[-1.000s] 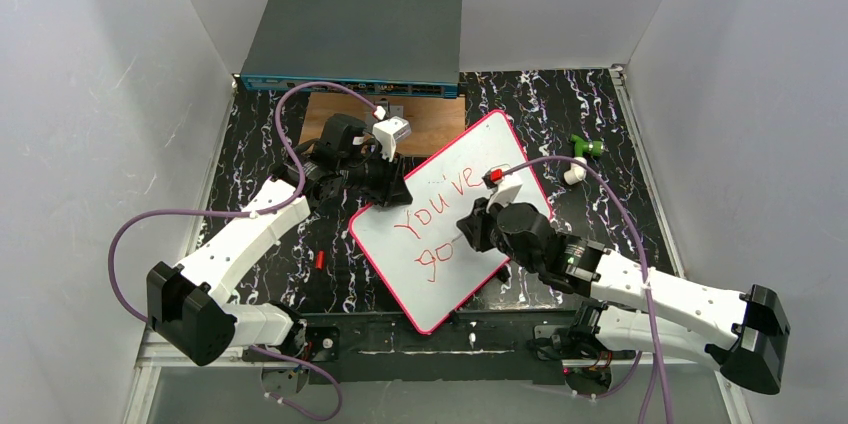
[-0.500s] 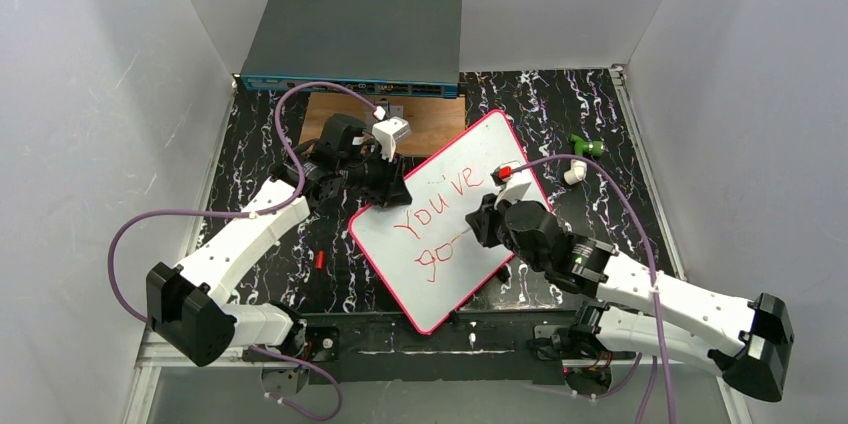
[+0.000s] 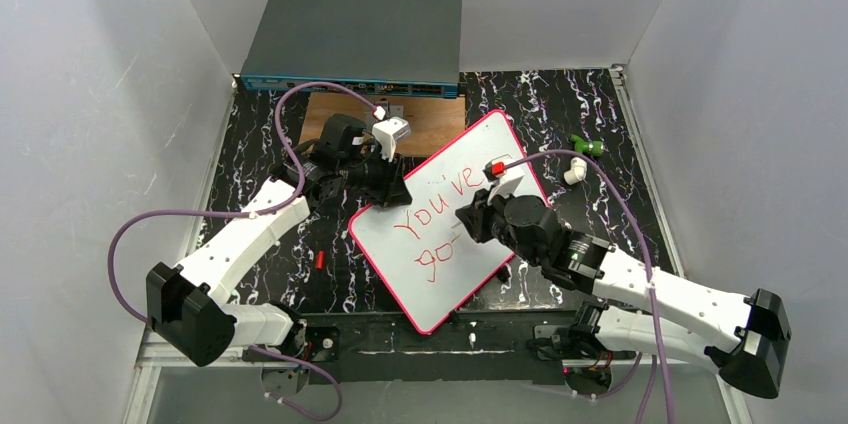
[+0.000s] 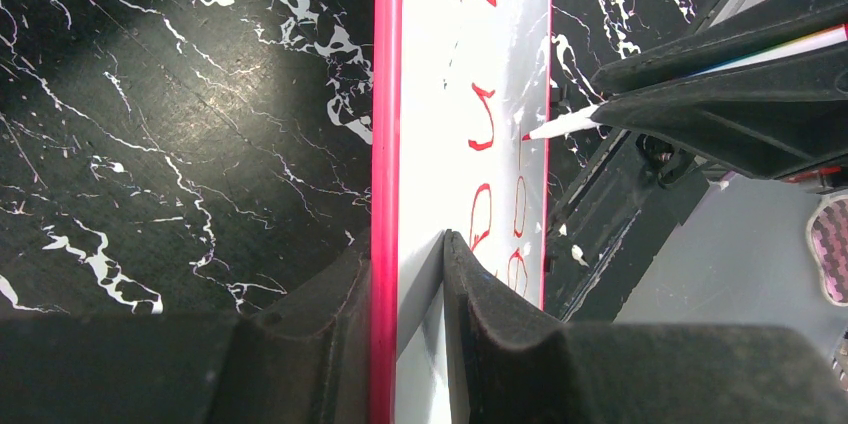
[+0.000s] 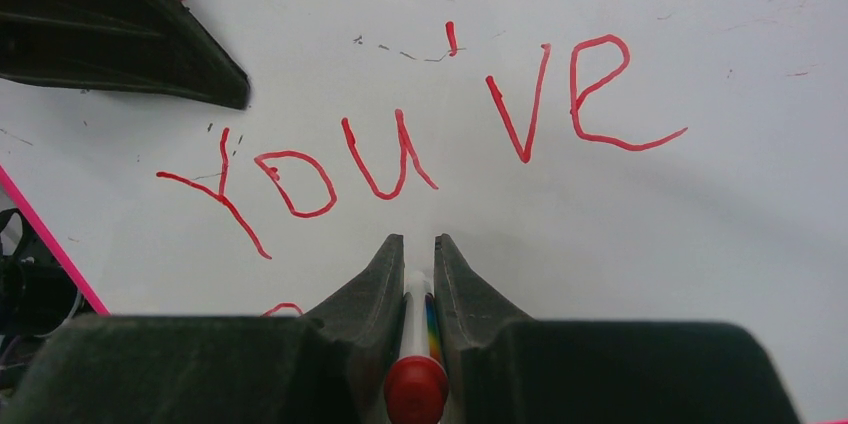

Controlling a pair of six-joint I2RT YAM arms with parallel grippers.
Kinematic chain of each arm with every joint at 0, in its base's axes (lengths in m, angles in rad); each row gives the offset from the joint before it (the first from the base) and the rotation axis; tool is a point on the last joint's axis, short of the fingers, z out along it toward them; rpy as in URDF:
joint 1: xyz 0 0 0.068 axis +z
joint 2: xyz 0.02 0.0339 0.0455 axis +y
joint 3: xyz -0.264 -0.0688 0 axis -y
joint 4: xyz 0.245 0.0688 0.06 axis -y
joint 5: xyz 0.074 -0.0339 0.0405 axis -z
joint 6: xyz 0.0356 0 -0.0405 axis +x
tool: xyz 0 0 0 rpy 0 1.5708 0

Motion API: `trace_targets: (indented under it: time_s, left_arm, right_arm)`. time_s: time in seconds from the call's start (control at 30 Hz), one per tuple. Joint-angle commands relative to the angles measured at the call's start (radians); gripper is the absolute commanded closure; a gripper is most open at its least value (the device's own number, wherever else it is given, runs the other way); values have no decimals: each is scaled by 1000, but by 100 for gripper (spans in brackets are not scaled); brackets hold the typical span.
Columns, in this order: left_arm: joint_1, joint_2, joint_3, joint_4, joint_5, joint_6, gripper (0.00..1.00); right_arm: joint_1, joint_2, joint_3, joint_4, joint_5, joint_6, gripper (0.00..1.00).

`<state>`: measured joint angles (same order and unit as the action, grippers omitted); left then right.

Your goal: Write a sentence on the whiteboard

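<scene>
Right gripper [image 5: 418, 244] pinches a red-capped marker [image 5: 416, 384], tip at the whiteboard [image 3: 450, 289], which is held skewed above the black marbled table [image 3: 250, 134], lettered "You've go". Left gripper [image 4: 408, 249] clamps its far-left rim. Beyond: wooden board [image 3: 430, 124], grey switch [image 3: 350, 39].

Bright even light, sharp, soft shadows

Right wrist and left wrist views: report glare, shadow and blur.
Right wrist view: whiteboard evenly lit, red lettering sharp, faint shadow ahead of the right gripper. Left wrist view: pale sheen on the black table; board steeply foreshortened.
</scene>
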<state>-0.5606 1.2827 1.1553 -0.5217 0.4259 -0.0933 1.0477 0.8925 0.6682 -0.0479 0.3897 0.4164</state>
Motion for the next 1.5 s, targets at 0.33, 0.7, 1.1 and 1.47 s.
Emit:
trace_targets:
  time_s: [0.33, 0.7, 1.1, 1.47]
  left_arm:
    - [1, -8, 6, -61, -170, 127, 100]
    - [0, -3, 5, -58, -171, 129, 100]
    - [1, 3, 16, -59, -170, 127, 100]
    - [1, 5, 18, -60, -168, 125, 100]
  right_arm:
    - [-48, 58, 43, 98, -48, 0, 99]
    - [-48, 26, -22, 54, -55, 46, 99]
    - [-49, 11, -88, 5, -60, 80, 99]
    - [-49, 10, -124, -17, -51, 100, 99]
